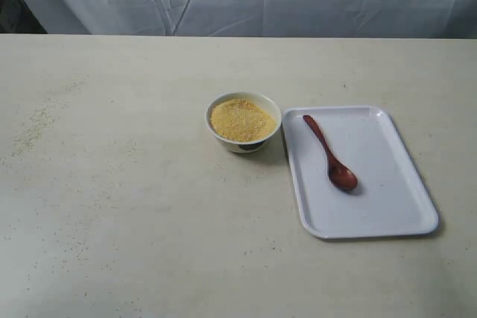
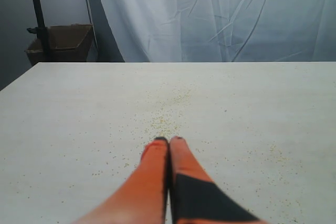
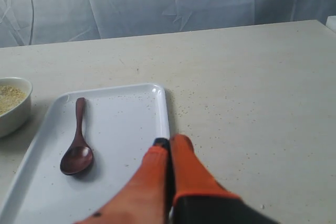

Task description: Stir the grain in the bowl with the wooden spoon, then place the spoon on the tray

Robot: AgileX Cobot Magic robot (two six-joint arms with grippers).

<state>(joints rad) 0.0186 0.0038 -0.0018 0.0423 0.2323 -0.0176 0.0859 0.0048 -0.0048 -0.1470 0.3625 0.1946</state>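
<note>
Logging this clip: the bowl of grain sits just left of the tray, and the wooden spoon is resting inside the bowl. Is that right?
Not quite. The wooden spoon lies on the tray, not inside the bowl, as the exterior view shows. The rest holds: the bowl of grain sits just left of the tray.
</note>
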